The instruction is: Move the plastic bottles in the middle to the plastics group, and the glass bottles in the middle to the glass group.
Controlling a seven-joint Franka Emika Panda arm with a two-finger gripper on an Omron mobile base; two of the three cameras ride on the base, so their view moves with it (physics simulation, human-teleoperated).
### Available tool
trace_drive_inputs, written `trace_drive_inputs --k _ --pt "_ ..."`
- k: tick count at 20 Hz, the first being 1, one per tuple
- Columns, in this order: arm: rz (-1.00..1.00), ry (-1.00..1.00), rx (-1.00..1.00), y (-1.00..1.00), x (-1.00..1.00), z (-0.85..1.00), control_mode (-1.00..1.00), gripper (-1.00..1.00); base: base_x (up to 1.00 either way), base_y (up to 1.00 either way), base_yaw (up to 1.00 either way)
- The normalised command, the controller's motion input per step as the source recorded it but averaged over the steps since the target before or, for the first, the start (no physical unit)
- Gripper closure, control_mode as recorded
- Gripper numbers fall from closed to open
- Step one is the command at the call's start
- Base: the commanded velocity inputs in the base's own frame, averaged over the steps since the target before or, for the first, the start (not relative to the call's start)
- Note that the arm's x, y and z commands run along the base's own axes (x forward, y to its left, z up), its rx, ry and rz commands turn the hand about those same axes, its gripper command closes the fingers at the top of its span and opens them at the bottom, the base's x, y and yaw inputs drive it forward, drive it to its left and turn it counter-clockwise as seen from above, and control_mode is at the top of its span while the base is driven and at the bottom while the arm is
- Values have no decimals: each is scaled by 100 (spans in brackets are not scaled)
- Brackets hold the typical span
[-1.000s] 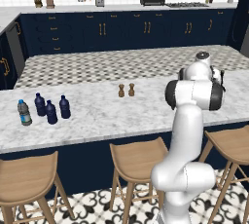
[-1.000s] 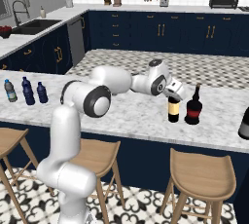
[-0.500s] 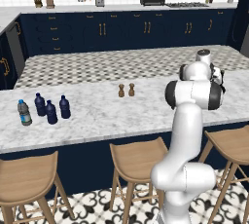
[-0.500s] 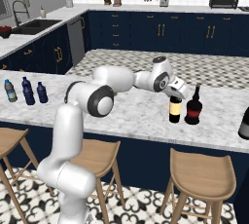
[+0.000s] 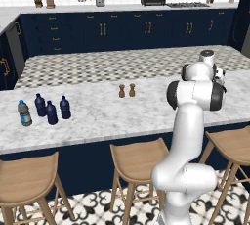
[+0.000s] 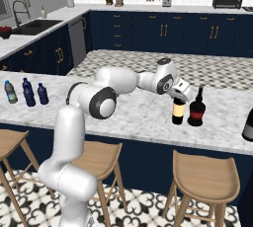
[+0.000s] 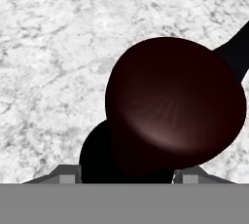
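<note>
The glass bottle [image 6: 178,112], dark with a tan-yellow label, stands on the marble counter [image 6: 133,115] right beside the squat red-labelled bottle [image 6: 196,110] of the glass group. My gripper [image 6: 181,92] is at its top, shut on its dark neck. In the hand view that dark neck [image 7: 121,162] sits between my fingertips [image 7: 187,175], and the squat bottle's rounded maroon body [image 7: 175,101] bulges just beyond. At the counter's far left, three navy plastic bottles [image 5: 51,112] stand by the clear water bottle [image 5: 24,113] of the plastics group.
Two small brown shakers [image 5: 126,91] stand mid-counter. Another dark bottle [image 6: 248,125] sits at the right edge. Wooden stools [image 6: 205,174] line the counter's near side. Marble between the two groups lies bare but for the shakers.
My hand has crept slightly right over the tan-labelled bottle, which stays upright next to the red-labelled one. The left group has not moved.
</note>
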Motion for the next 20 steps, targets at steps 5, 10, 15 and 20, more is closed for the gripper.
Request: trace_drive_inputs --k 5,10,15,20 --pt "0 0 -1 0 0 17 -100 -100 0 0 0" --pt "0 0 0 1 0 35 -100 -100 0 0 0" --pt "0 0 0 0 -6 41 -100 -100 0 0 0" --pt "2 1 0 11 -34 36 -100 -100 0 0 0"
